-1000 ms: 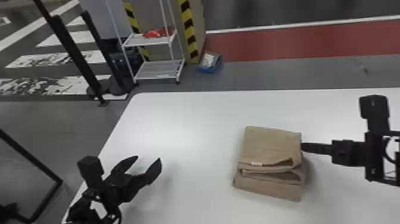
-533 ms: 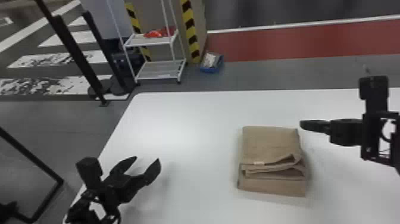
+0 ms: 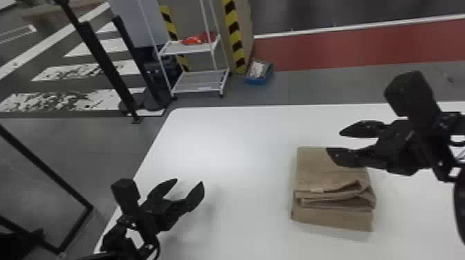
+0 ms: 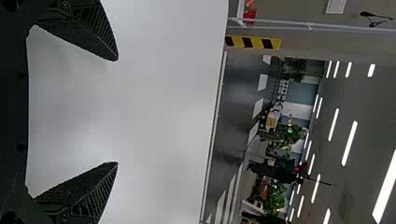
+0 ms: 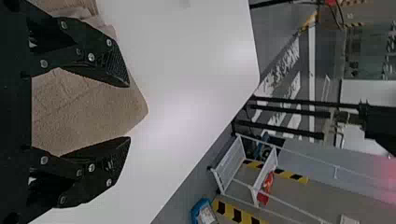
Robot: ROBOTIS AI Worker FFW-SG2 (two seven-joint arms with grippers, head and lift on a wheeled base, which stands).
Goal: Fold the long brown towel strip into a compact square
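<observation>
We see the brown towel point(image 3: 327, 178) folded into a layered, squarish stack on the white counter point(image 3: 238, 207). Our right hand point(image 3: 334, 145) hangs over its far right part, fingers parted, gripping nothing. Our left hand point(image 3: 190, 181) waits over the counter's left side, well apart from the towel, also open and unladen.

A white cart point(image 3: 189, 47) holds something red point(image 3: 198, 38), near a blue bin point(image 3: 258, 73)

towel point(image 3: 321, 178) on table point(image 3: 235, 159), rack point(image 3: 200, 83) on floor point(image 3: 328, 84) behind, bin point(image 3: 257, 81) just right of rack
</observation>
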